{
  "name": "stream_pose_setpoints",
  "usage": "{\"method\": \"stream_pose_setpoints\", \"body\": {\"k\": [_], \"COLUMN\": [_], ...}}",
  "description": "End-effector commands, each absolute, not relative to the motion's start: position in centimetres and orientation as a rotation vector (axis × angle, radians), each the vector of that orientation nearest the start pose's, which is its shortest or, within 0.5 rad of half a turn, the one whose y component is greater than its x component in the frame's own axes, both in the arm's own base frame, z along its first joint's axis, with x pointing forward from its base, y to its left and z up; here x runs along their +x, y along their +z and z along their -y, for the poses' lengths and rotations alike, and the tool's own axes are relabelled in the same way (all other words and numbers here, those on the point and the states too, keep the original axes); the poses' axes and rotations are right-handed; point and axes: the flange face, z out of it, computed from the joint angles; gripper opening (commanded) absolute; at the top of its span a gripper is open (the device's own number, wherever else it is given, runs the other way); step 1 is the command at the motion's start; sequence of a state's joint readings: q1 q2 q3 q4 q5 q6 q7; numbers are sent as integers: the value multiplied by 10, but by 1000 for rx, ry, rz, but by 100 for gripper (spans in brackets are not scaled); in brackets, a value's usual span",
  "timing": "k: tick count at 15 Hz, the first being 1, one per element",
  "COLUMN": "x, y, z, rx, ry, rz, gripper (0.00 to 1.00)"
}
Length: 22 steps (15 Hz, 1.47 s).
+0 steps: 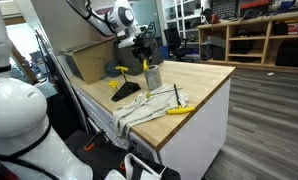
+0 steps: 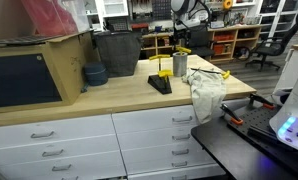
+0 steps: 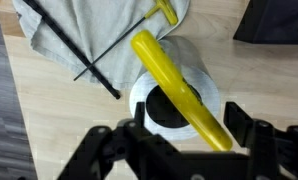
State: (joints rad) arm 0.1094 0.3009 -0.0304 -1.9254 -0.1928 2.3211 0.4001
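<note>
**Clerk:** Item nearest the claw?

**Keeper:** Yellow-handled tool [image 3: 174, 80], set slantwise in metal cup [image 3: 204, 85]; handle leaning out over the rim toward one finger.

**Clerk:** Claw condition?

**Keeper:** Gripper [image 3: 186, 130] directly above the cup, jaws wide, one finger to each side of the rim, gripping nothing.

**Clerk:** Cup location?

**Keeper:** On wooden counter [image 3: 59, 120], just beside crumpled grey cloth [image 3: 79, 30]; black block [image 3: 279, 25] near, on the opposite side.

**Clerk:** Contents of cloth?

**Keeper:** Thin black rod [image 3: 89, 55], lying diagonally; second yellow handle [image 3: 166, 10] at the cloth's far edge, partly cut off in wrist view.
</note>
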Motion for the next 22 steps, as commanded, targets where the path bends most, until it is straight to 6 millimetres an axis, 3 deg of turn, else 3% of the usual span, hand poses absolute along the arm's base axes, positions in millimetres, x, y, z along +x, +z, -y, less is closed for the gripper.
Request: {"method": "stream_pose_setpoints", "body": {"k": [1, 17, 18, 20, 22], "x": [618, 611, 612, 618, 616], "y": [345, 349, 351, 356, 362], "z": [-49, -65, -64, -61, -56], "rx": [-3263, -3249, -3250, -3246, -3213], "ry": [-193, -165, -176, -227, -224], "rz": [-326, 226, 204, -81, -257], "gripper": [100, 100, 100, 100, 100]}}
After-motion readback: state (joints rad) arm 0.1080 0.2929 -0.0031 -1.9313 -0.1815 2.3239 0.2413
